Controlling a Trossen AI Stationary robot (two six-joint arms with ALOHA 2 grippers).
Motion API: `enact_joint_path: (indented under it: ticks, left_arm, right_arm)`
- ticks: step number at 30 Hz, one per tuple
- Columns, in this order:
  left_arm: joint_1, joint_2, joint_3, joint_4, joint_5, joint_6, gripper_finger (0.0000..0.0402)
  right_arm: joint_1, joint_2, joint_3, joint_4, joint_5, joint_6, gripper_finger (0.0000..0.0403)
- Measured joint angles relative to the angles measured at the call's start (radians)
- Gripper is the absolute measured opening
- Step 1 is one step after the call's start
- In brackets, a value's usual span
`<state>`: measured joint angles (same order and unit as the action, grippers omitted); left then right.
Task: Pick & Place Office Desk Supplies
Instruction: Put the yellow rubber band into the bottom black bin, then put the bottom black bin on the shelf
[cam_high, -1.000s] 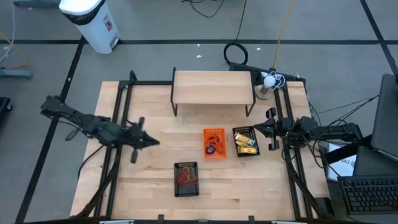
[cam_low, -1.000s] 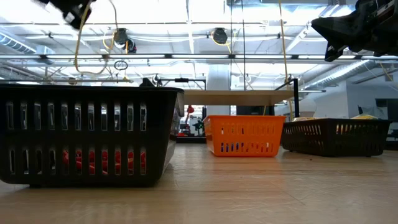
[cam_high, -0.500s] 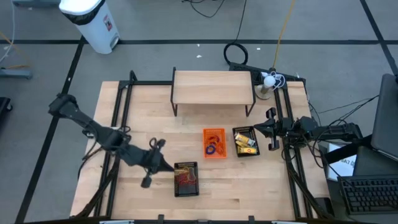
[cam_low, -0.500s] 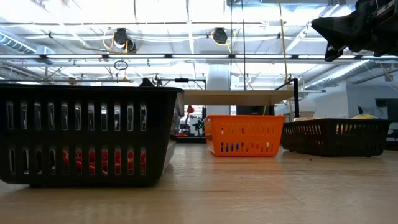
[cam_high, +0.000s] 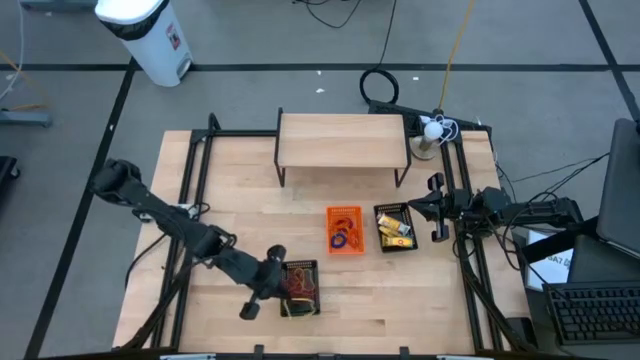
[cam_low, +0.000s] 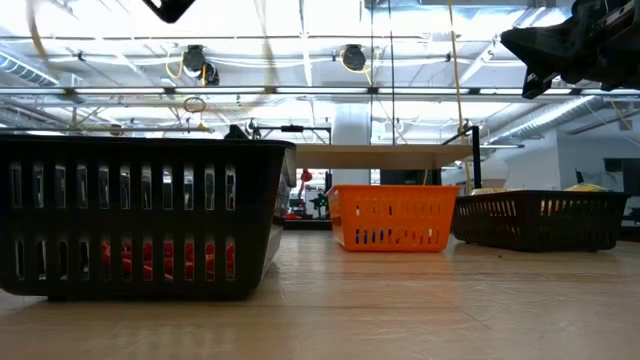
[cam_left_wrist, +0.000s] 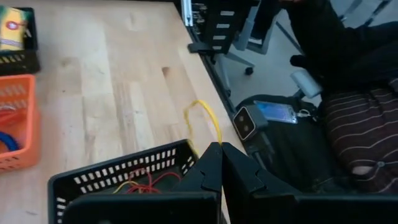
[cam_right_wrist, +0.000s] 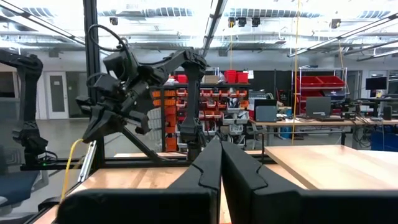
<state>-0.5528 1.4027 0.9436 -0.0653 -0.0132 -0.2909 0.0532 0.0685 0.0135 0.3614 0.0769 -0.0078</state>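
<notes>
My left gripper (cam_high: 288, 281) is shut on a thin yellow rubber-band loop (cam_left_wrist: 202, 119) and hangs over the near black basket (cam_high: 300, 288), which holds red and yellow bands (cam_left_wrist: 146, 182). The right wrist view shows the loop (cam_right_wrist: 68, 168) dangling under that gripper. An orange basket (cam_high: 344, 229) holds red and blue rings. A second black basket (cam_high: 395, 227) holds yellow packets. My right gripper (cam_high: 437, 208) waits shut and raised at the table's right edge. My left gripper pinches one end of the yellow loop (cam_left_wrist: 217, 142) between its two fingertips. The fingers slant downward, coming from the table's left. The band hangs slack below the fingers, clear of the basket's rim (cam_left_wrist: 124, 169).
A wooden shelf riser (cam_high: 342, 140) stands at the far side, with a white lamp-like object (cam_high: 430, 130) to its right. Bare tabletop lies between the baskets and the near edge. Past the near edge a person in striped cloth (cam_left_wrist: 364, 124) sits beside a small device (cam_left_wrist: 249, 121).
My left gripper has swung from the table's left side toward the near edge and the right, tipping downward. It has arrived over the near black basket with the yellow band still pinched. The right arm has kept still.
</notes>
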Motion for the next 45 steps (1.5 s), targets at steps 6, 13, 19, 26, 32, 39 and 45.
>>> enact_joint_path:
  ticks: [6, 13, 19, 26, 32, 39, 45]
  left_arm:
    - [0.027, 0.012, 0.000, -0.063, 0.008, 0.005, 0.0000]
    - [0.064, 0.035, -0.001, -0.181, -0.097, 0.011, 0.0000]
    - [0.076, 0.089, -0.001, -0.173, -0.061, 0.007, 0.0000]
    - [0.094, 0.105, -0.001, -0.168, -0.012, -0.011, 0.0003]
    - [0.093, 0.105, -0.001, -0.169, 0.023, -0.004, 0.0067]
    - [0.096, 0.068, -0.001, -0.165, 0.039, 0.029, 0.0184]
    - [0.119, -0.105, -0.002, -0.242, -0.059, 0.106, 0.0228]
  right_arm:
    - [0.000, 0.000, 0.000, 0.000, 0.000, -0.003, 0.0000]
    - [0.000, 0.000, 0.000, 0.000, 0.000, -0.004, 0.0000]
    - [0.000, 0.000, 0.000, -0.001, 0.000, -0.004, 0.0000]
    - [0.000, 0.000, 0.000, -0.006, 0.000, -0.004, 0.0000]
    - [0.000, 0.000, 0.000, -0.008, 0.000, -0.004, 0.0000]
    - [0.000, 0.000, 0.000, -0.018, 0.000, -0.001, 0.0000]
    - [0.000, 0.000, 0.000, -0.026, 0.000, 0.000, 0.0000]
